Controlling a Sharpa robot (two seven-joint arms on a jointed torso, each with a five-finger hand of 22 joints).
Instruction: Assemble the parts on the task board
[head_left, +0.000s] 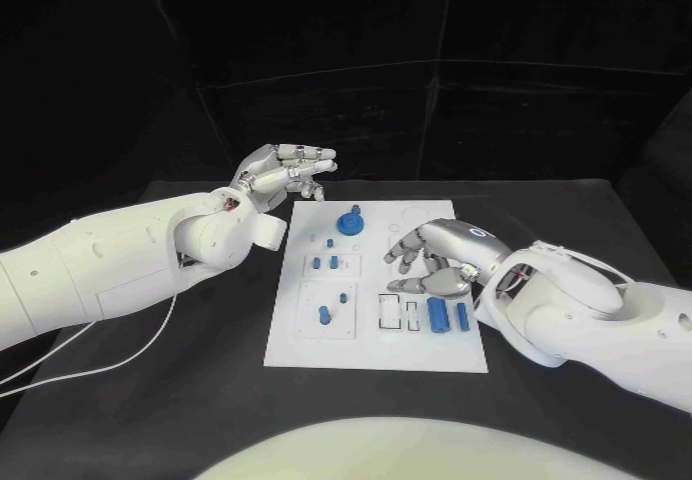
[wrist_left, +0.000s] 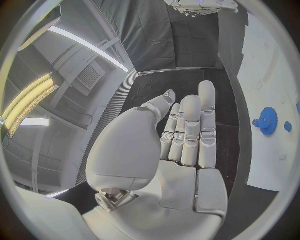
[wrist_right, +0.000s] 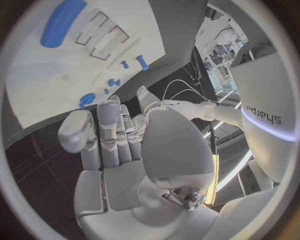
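Though small and blue, likely rigid moulded plastic, light and a little slick under metal fingertips, so probably best pinched across the short sides rather than from the ends. Lying flat on the task board (head_left: 433, 350): two elongated parts (head_left: 437, 316) well below the right hand (head_left: 440, 255), with two empty rectangular slots beside them toward the left arm. Further from that hand, a gear-like round part with a knob (head_left: 351, 222) standing nearer the left hand (head_left: 286, 172), best taken by the knob or across the rim; small pegs (head_left: 327, 262) between the two hands, fiddly and apt to roll or tip. Right hand hovering over the board's right half, fingers curled loosely downward, holding nothing visible. Left hand raised off the board's far left corner, fingers together and nearly straight in the left wrist view, empty. Black table (head_left: 173, 400) underneath all.
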